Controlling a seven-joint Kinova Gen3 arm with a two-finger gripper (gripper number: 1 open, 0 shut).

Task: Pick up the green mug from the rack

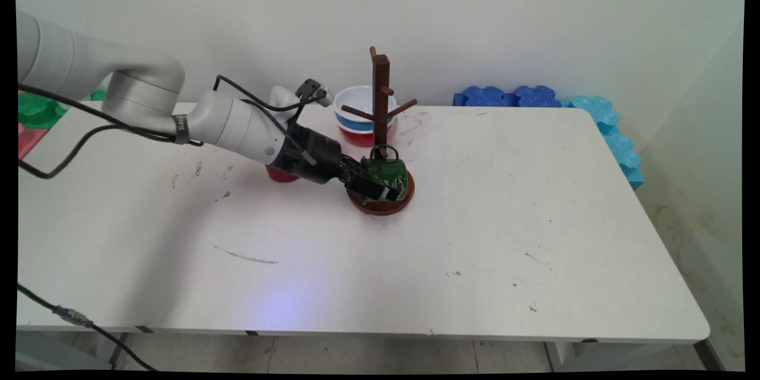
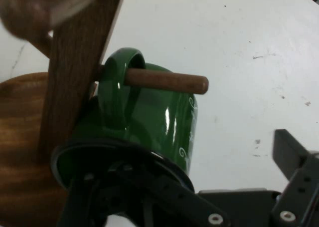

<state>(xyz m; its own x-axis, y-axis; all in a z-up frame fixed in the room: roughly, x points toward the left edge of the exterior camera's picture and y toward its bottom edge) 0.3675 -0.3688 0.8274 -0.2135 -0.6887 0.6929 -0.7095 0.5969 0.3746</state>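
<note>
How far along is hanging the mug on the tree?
Done: the mug hangs by its handle on a peg of the tree. In hand: the gripper is open at the mug's rim, one finger clear of its wall. Left, probably: drawing the gripper away.

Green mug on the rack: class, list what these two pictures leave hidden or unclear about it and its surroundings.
- Mug lettering: too small in the main view, partly turned away in the hand view.
- Red thing: main view, mostly behind the arm.
- Mug's mouth: hand view, blocked by the tool.
- Rack top: hand view, blurred and cut off.
</note>
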